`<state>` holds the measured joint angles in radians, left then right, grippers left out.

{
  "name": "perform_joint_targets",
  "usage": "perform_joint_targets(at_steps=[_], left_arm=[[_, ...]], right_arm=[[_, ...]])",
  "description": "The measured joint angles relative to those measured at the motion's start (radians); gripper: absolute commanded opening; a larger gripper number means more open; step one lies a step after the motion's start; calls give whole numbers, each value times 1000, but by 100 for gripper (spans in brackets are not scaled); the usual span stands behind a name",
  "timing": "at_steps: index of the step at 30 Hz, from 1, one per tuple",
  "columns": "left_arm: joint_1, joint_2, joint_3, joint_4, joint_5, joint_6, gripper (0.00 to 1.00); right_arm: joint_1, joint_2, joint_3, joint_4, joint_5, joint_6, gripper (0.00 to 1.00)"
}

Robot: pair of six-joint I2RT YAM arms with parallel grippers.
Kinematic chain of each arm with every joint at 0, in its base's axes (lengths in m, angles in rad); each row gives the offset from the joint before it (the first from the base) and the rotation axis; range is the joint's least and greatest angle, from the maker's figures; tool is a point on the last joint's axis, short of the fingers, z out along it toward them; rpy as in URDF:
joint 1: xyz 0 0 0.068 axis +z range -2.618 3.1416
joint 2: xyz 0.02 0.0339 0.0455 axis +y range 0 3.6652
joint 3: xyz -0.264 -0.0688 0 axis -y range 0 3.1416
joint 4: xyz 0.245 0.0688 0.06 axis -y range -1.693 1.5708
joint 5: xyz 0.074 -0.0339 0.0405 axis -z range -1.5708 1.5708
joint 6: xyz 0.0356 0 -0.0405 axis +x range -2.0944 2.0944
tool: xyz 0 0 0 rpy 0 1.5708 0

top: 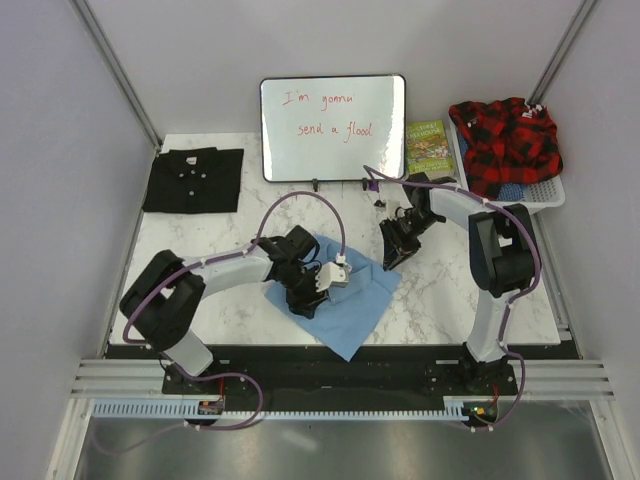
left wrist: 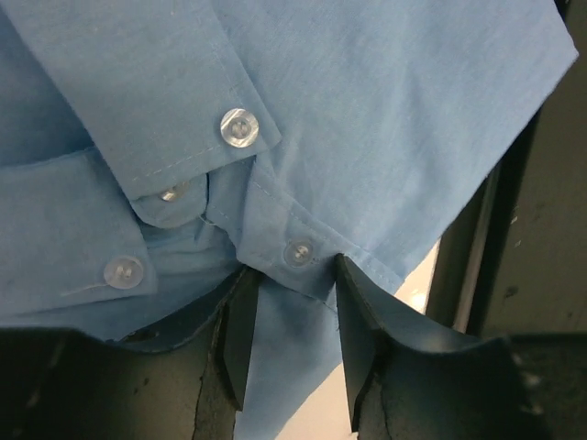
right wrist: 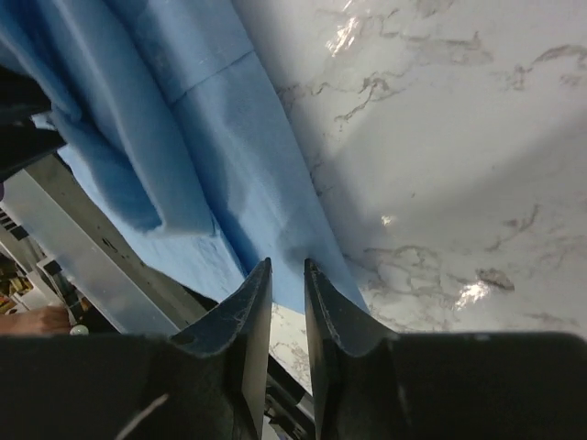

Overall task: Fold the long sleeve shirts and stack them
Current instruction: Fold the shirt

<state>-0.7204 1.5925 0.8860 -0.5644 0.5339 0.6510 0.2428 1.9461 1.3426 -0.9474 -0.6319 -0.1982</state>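
Observation:
The light blue long sleeve shirt [top: 355, 300] lies rumpled at the near middle of the marble table [top: 440, 290]. My left gripper [top: 303, 295] rests on its left part. In the left wrist view the jaws [left wrist: 292, 275] stand apart, with the buttoned front edge [left wrist: 298, 252] at their tips and blue cloth [left wrist: 284, 367] lying in the gap. My right gripper [top: 392, 258] hangs at the shirt's right corner. Its jaws [right wrist: 286, 266] are a narrow gap apart over the blue cloth's edge [right wrist: 229, 183]. The black long sleeve shirt [top: 193, 180] lies folded at the back left.
A whiteboard [top: 333, 128] with red writing stands at the back middle, with a green book [top: 428, 147] beside it. A white basket [top: 553, 190] at the back right holds a red plaid garment [top: 505, 140]. The black rail [top: 330, 350] runs along the near edge.

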Motion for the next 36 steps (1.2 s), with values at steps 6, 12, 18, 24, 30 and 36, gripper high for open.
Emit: perform_joint_targets(at_steps=[6,12,18,24,30,36], left_arm=[[-126,105,84,61,-28,-209,48],[-163,138,203,111,19,-344,60],[-79,21,256,150,75,-315,70],[58,109,432,131,66,-224,73],[74,298,599,58,51,-116,73],[69,397,650,20,46,-91,72]], right_arm=[[2,130,66,-8,1,0,25],[-2,243,275,-11,3,7,25],[26,269,426,-19,-1,-13,27],[17,269,461,-19,-11,-33,30],[-38,268,419,22,26,-47,28],[-33,268,317,42,34,-57,25]])
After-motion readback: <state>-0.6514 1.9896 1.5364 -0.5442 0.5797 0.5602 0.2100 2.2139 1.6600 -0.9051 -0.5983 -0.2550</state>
